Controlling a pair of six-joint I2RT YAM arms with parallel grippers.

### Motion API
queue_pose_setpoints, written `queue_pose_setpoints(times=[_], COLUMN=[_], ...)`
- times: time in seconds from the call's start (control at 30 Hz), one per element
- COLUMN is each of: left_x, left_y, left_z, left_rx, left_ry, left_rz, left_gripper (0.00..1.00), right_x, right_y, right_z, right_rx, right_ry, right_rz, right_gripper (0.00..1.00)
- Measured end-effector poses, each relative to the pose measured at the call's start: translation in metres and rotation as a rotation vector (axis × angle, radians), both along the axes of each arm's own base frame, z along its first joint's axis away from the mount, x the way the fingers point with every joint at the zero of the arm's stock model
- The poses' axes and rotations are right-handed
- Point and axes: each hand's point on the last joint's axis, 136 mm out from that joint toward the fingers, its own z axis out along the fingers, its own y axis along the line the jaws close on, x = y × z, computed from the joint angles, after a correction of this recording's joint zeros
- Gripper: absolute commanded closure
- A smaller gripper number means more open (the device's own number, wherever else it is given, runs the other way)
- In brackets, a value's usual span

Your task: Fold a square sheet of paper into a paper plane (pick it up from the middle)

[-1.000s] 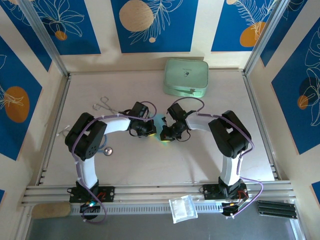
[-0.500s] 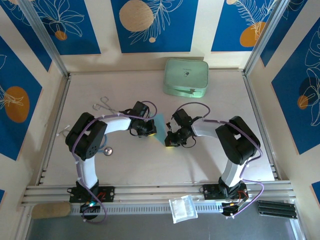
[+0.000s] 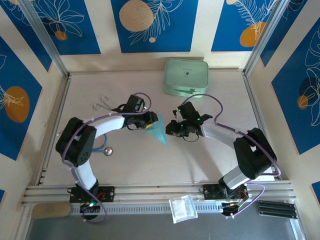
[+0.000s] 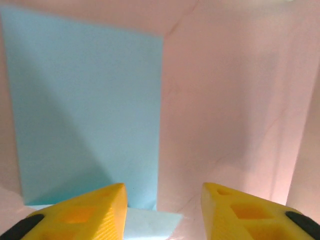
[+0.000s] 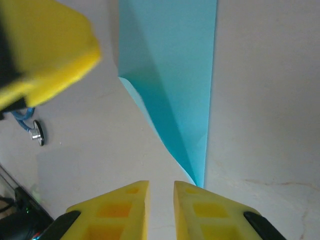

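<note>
While the sky-blue paper plane [image 3: 158, 130] lies flat on the table [image 3: 210, 160] between the two arms, its point aimed near and right, neither arm grips it. The left gripper [image 4: 162, 210] stands moderately wide at the plane's broad far end, nothing clamped. The right gripper [image 5: 160, 197] shows only a narrow slit, empty, just beside the tip. I judge the plane featherlight, limp and springy at its creases, prone to skate on the smooth tabletop and to crumple. A gentle pinch mid-body, across the stacked layers along the lengthwise fold, looks safest; the thin tip would bend.
</note>
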Motion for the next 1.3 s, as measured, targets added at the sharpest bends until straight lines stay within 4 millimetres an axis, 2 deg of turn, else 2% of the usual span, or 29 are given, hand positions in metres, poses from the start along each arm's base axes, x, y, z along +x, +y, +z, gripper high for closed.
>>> queue_pose_setpoints(times=[0.1, 0.17, 0.3, 0.47, 0.6, 0.67, 0.9, 1.03, 1.3], left_x=[0.011, 0.014, 0.009, -0.005, -0.012, -0.015, -0.016, -0.018, -0.026], left_y=[0.021, 0.035, 0.054, 0.067, 0.068, 0.066, 0.05, 0.043, 0.037], left_z=[0.017, 0.018, 0.007, -0.005, -0.014, -0.017, -0.019, -0.024, -0.032], left_rx=[-0.007, -0.004, 0.017, 0.039, 0.022, 0.007, -0.088, -0.116, -0.128], left_ry=[-0.053, -0.064, -0.046, -0.025, -0.01, -0.003, 0.018, 0.046, 0.087], left_rz=[0.069, 0.106, 0.146, 0.164, 0.171, 0.162, 0.124, 0.101, 0.071], left_gripper=[0.45, 0.44, 0.42, 0.36, 0.32, 0.31, 0.3, 0.33, 0.47], right_x=[0.005, 0.007, 0.005, 0.0, 0.009, 0.013, 0.03, 0.04, 0.041], right_y=[0.011, 0.016, 0.024, 0.042, 0.056, 0.056, 0.034, 0.025, 0.025], right_z=[-0.002, -0.005, -0.004, 0.001, -0.006, -0.015, -0.046, -0.053, -0.065], right_rx=[0.001, -0.001, -0.002, 0.02, 0.023, 0.007, -0.083, -0.105, -0.129], right_ry=[0.008, 0.009, -0.007, 0.0, 0.036, 0.058, 0.127, 0.132, 0.15], right_rz=[-0.017, -0.026, -0.023, -0.002, -0.012, -0.026, -0.112, -0.139, -0.126], right_gripper=[0.82, 0.83, 0.83, 0.8, 0.77, 0.76, 0.75, 0.75, 0.79])
